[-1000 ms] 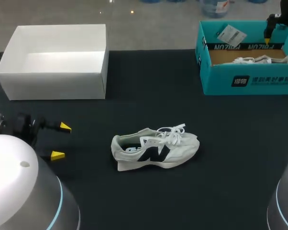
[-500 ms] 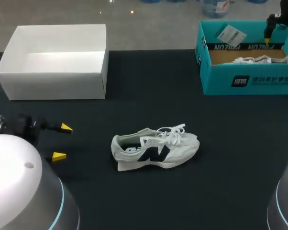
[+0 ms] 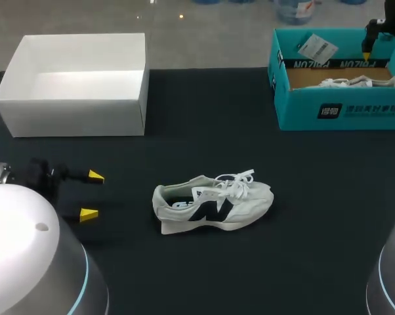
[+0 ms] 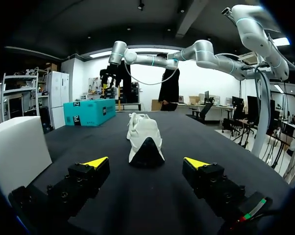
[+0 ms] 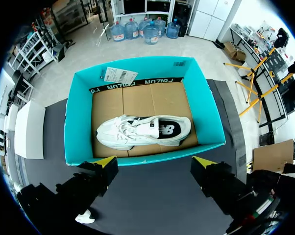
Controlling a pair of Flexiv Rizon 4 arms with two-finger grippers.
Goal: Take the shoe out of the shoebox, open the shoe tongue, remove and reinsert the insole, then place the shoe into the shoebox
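Two white shoes are in view. One shoe (image 3: 214, 202) stands on its sole near the middle of the black tabletop (image 3: 204, 131). Its long axis runs across the table, with the heel toward the robot's left side and the toe toward its right. The left tool (image 3: 90, 195) sits low over the tabletop, well apart from that heel and roughly level with it, its fingers spread wide and holding nothing. Seen from the left wrist, the shoe lies straight ahead, heel first, in line with the gap between the fingers. The left arm is much the nearer to this shoe, so a straight advance would probably meet the heel end. The second shoe (image 5: 143, 131) appears to stand on its sole inside the teal shoebox (image 5: 74, 132) at the far right, lengthwise along the box. The right tool (image 5: 155, 160) hangs above that box, fingers apart and empty. One white open box (image 3: 73, 108) stands at the far left. Count: two shoes, two boxes, two tools.
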